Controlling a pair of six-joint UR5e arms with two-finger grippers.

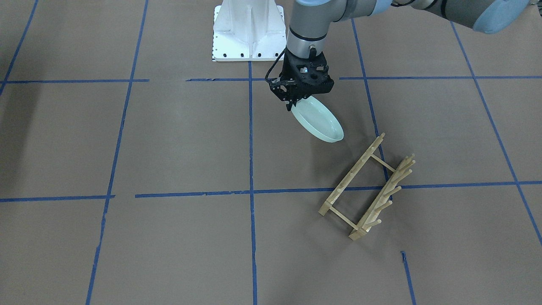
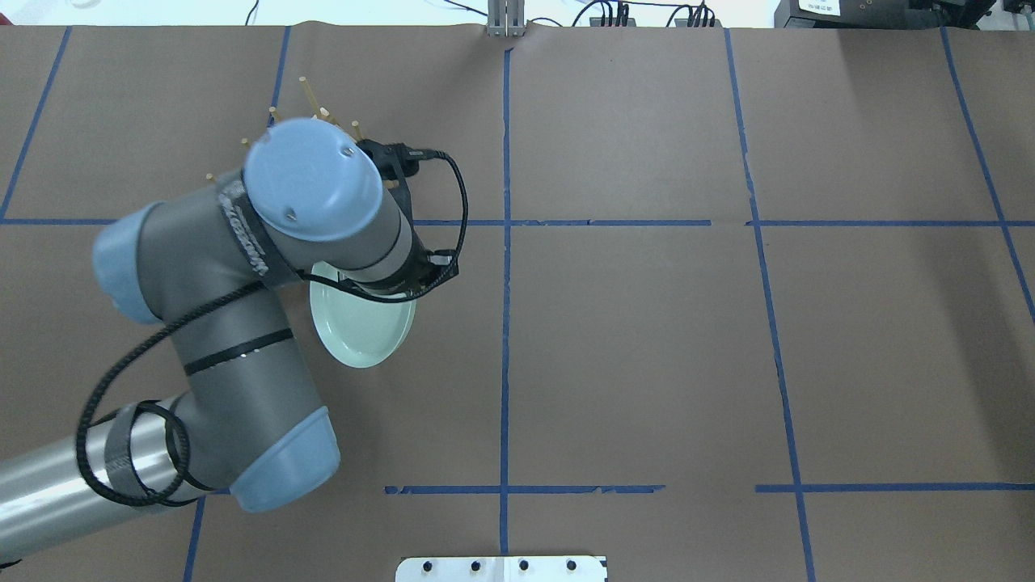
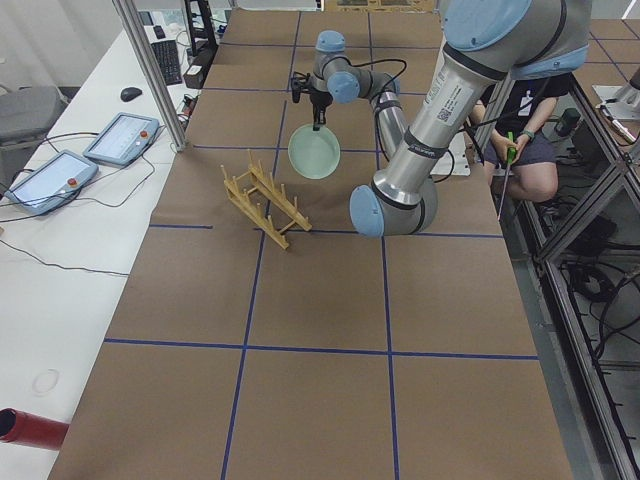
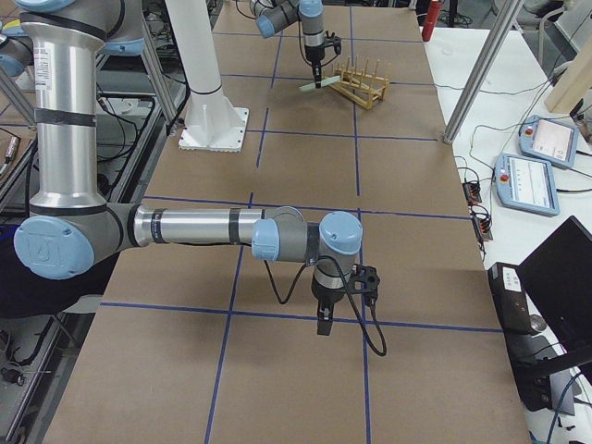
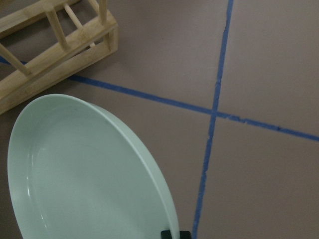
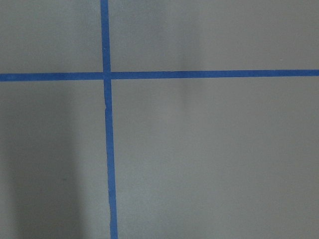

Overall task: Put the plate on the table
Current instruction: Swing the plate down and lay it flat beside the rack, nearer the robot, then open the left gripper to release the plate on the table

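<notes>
My left gripper (image 1: 295, 103) is shut on the rim of the pale mint-green plate (image 1: 319, 120). It holds the plate tilted over the brown table (image 1: 178, 140), apart from the rack. The plate also shows under my left arm in the overhead view (image 2: 360, 331), in the left wrist view (image 5: 84, 174) and in the exterior left view (image 3: 315, 152). My right gripper (image 4: 322, 324) shows only in the exterior right view, well above the table far from the plate. I cannot tell whether it is open or shut.
The light wooden peg rack (image 1: 368, 188) stands empty on the table beside the plate, and shows in the left wrist view (image 5: 55, 55). The white robot base (image 1: 247, 31) stands at the table's robot side. Blue tape lines (image 6: 107, 149) cross the table.
</notes>
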